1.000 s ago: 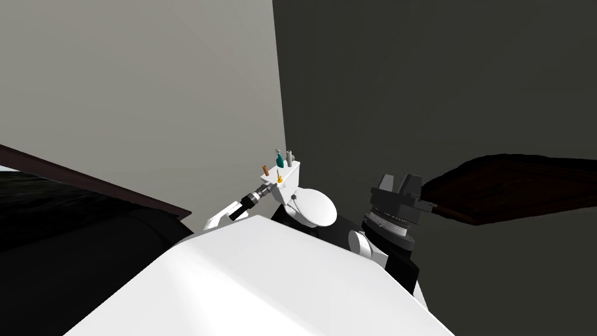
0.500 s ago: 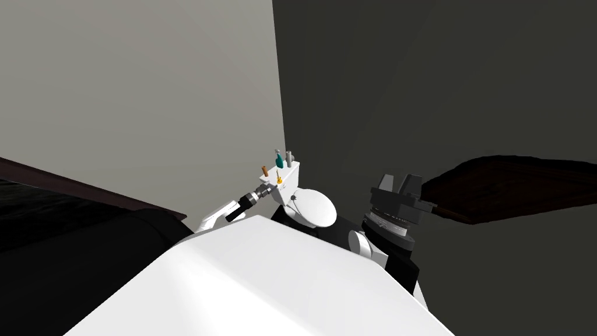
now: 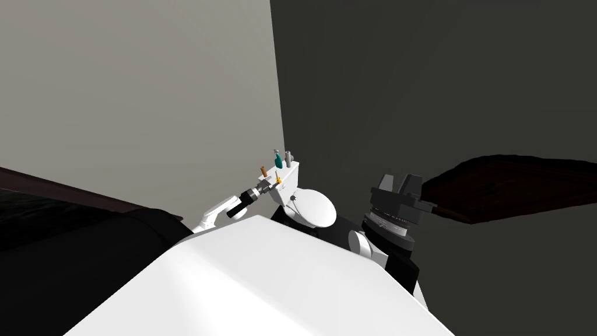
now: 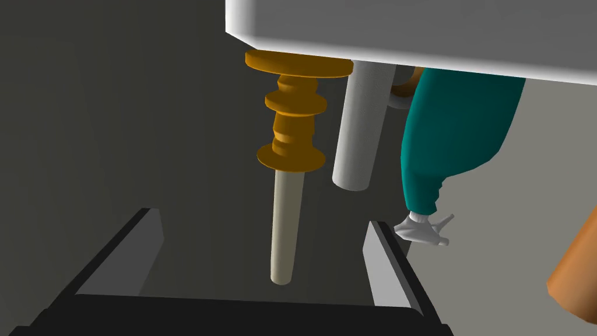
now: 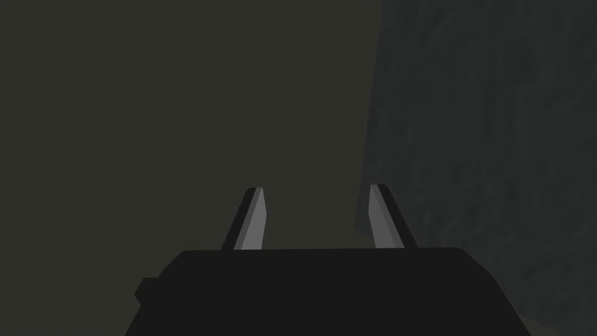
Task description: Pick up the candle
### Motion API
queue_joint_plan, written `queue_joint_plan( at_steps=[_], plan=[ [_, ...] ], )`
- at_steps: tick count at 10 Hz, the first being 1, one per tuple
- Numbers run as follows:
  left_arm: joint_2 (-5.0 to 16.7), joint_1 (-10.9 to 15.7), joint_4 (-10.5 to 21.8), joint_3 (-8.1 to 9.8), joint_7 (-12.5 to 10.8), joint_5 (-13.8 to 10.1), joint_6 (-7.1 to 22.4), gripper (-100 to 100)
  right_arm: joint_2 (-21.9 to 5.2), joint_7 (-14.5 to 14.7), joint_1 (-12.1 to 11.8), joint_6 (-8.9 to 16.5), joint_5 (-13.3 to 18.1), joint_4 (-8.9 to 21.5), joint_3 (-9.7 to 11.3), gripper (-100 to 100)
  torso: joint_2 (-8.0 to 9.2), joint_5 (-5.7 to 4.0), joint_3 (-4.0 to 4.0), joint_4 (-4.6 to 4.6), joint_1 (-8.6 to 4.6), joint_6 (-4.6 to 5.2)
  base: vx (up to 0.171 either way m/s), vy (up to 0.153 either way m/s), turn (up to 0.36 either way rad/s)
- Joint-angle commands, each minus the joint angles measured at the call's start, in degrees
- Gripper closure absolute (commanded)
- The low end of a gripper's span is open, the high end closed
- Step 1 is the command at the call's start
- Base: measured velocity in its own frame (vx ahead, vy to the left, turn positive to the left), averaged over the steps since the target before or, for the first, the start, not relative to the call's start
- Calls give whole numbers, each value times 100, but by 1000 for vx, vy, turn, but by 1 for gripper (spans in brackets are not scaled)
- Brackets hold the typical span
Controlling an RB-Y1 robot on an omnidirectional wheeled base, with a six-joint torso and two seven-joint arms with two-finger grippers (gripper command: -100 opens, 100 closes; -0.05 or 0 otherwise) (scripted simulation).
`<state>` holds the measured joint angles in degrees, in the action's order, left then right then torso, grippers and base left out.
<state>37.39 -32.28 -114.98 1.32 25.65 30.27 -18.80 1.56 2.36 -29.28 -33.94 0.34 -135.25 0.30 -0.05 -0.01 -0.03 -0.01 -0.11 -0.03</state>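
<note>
Orange holder (image 4: 291, 116): seated on the white tank lid (image 4: 408, 29) of the toilet (image 3: 315, 207); the pale candle (image 4: 287, 227) is carried in it
Candle against gripper: the stick is framed between the fingers of the left gripper (image 4: 262, 219), touched by neither; its tip is seen close to the gripper's dark body
Grip: spread wide, nothing clasped
Neighbours: a grey cylinder (image 4: 360, 128) just beside the holder; a teal bottle (image 4: 460, 128) beyond it; a brown cylinder (image 4: 577, 280) apart
Other arm: the right gripper (image 5: 316, 188) is seen with fingers parted, nothing held; well apart from the toilet
</note>
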Motion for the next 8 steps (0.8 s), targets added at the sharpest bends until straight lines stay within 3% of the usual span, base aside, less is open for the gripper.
queue_joint_plan(
  at_steps=[1,8],
  plan=[
    [3,28,11,-4,2,0,1,-100,0,0,0,0,0,0,0,0,0,0,0,0,0,0,-2,-4,12],
    [3,28,11,-4,2,0,1,-100,0,0,0,0,0,0,0,0,1,0,1,0,0,0,0,-1,3]
  ],
)
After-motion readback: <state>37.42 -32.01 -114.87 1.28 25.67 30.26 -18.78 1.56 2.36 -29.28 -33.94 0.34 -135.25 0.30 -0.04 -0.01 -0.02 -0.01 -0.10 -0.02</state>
